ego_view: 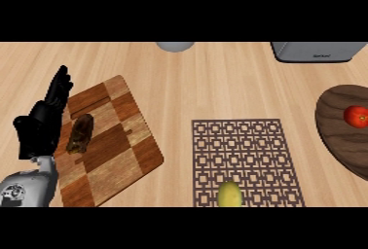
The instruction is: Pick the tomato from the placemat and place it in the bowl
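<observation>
The red tomato (356,116) lies inside the dark wooden bowl (338,127) at the right edge of the head view. The brown patterned placemat (244,155) lies in the lower middle of the counter, with a yellow-green fruit (229,194) at its near edge. My left hand (45,119) rests open at the left, fingers pointing up, over the left side of a chequered cutting board. My right hand does not show.
The chequered wooden cutting board (115,141) lies at the left with a dark brown oblong item (80,133) on it. A grey round object (175,46) sits at the top middle. A grey appliance (318,51) stands at the top right.
</observation>
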